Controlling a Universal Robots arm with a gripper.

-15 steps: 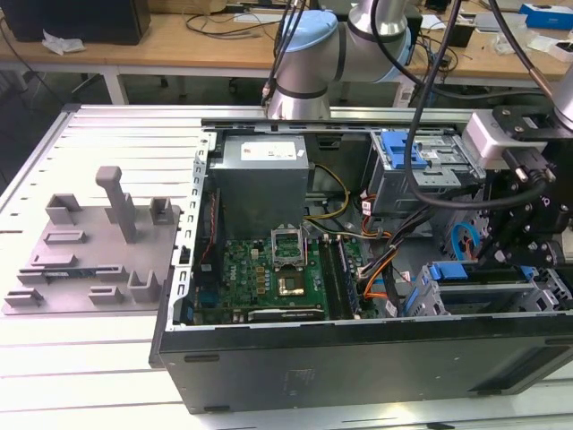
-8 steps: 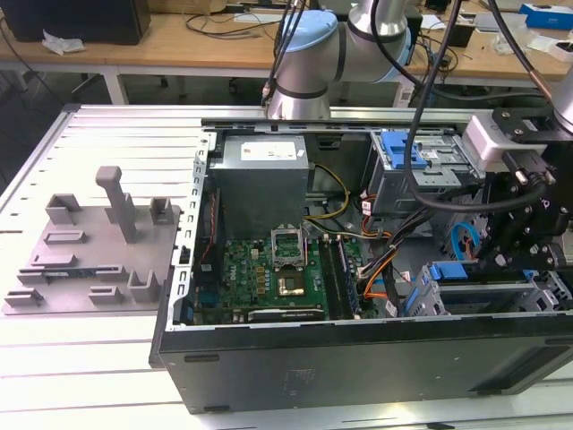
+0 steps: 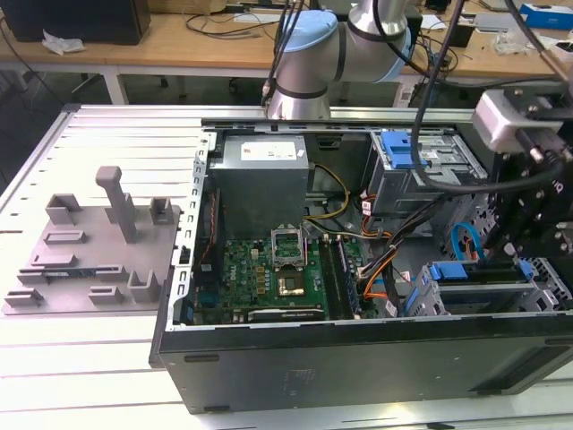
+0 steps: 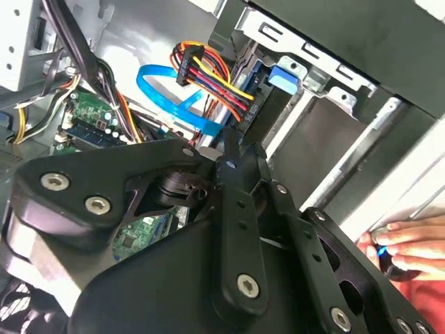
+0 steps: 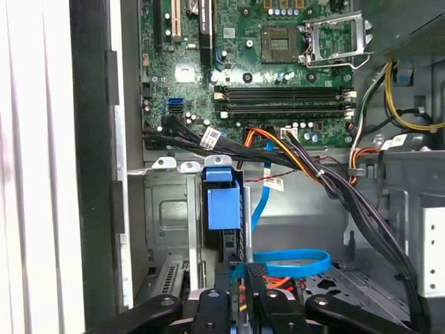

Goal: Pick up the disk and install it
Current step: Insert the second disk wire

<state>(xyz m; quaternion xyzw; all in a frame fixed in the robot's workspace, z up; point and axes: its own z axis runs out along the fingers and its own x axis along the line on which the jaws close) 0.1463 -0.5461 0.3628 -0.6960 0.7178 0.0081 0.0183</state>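
We've got an open tower computer case lying on its side on the slatted metal surface, and the arm reaches in from behind it. In the exterior view the gripper hangs over the case's drive-bay corner on the exterior view's right.

The disk sits in the drive cage near that corner. In the first wrist view we see its blue carrier end-on, standing in the cage slot just below the motherboard, and the black fingers are right at its near end. In the exterior view the same blue bracket stands on edge in the lower bay.

The jaws look drawn close together, with the fingers nearly meeting at the disk's edge, but honestly we can't tell whether they pinch it or just rest against it, since the linkage blocks the tips in the second wrist view.

A blue data cable loops right beside the fingers, and a bundle of red, yellow and orange power wires runs into the bay behind. A person's hand shows beyond the case edge in the second wrist view.

Over on the exterior view's left, a grey fixture plate with upright blocks sits well apart from the case. The grey power supply fills the case's far corner.
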